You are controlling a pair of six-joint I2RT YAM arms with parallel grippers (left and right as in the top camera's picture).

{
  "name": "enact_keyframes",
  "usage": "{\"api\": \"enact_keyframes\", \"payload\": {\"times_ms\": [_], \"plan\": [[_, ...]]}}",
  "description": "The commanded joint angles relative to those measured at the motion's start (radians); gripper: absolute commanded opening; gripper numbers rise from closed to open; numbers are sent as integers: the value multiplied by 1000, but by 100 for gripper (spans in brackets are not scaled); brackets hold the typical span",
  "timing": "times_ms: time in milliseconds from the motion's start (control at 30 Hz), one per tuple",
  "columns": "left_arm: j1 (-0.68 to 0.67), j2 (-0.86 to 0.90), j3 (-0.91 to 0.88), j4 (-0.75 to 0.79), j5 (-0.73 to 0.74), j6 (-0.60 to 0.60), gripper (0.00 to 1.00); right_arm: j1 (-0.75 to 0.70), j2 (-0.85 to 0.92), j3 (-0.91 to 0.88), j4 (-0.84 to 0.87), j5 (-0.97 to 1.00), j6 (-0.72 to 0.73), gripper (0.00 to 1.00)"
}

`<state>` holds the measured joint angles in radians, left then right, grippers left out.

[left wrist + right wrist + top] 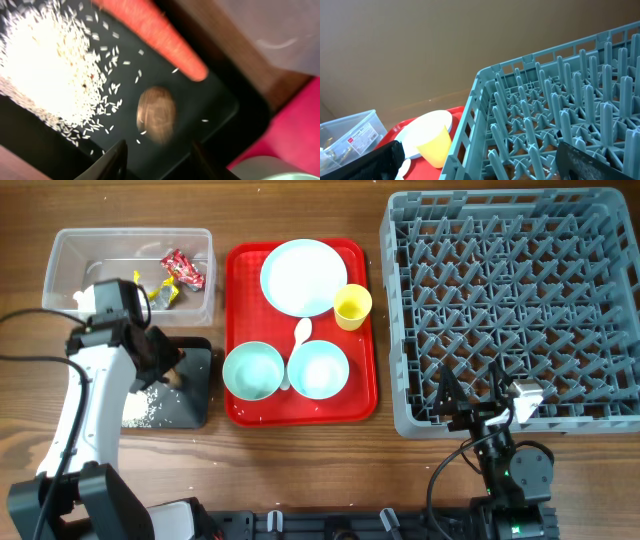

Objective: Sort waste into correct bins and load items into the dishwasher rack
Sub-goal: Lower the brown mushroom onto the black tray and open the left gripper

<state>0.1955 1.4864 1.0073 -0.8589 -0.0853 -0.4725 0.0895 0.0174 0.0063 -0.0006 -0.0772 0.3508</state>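
Currently the left end effector [159,149] sits low over the black tray [195,405], jaws part-open and gripping nothing — the brown lump [156,120] lies on the tray floor just ahead of the fingertips, not clamped. The carrot [160,37] is on the same tray, beyond the lump and apart from it. Rice [45,75] is heaped on the tray's other side, with stray grains scattered up to the lump.

The clear tub [60,270] sits at the far left of the counter [300,465], just behind the black tray. It holds a red wrapper [183,268] and a yellow wrapper [165,292].

The red tray [235,330] is mid-counter:
- plate [303,276] at its far edge
- yellow cup [352,307] just beside the plate, at the right edge
- green bowl [252,370] near left, blue bowl [318,368] near right
- spoon [300,335] between the bowls

The rack [510,280] takes the counter's right side. The right end effector [470,392] hangs at its near edge — jaws wide apart, gripping nothing.
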Motion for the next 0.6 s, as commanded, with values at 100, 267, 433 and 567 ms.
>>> {"api": "enact_keyframes", "payload": {"times_ms": [100,267,433,567], "plan": [[26,-11,-92,68,-21,-34,41,3,-6,-1,3,10,-7,100],[26,-11,-95,69,-9,-33,44,3,-6,-1,3,10,-8,100],[26,-16,-72,63,14,-29,55,3,-6,-1,3,10,-8,100],[26,-39,-4,23,40,-29,60,3,-6,-1,3,10,-8,100]]}}
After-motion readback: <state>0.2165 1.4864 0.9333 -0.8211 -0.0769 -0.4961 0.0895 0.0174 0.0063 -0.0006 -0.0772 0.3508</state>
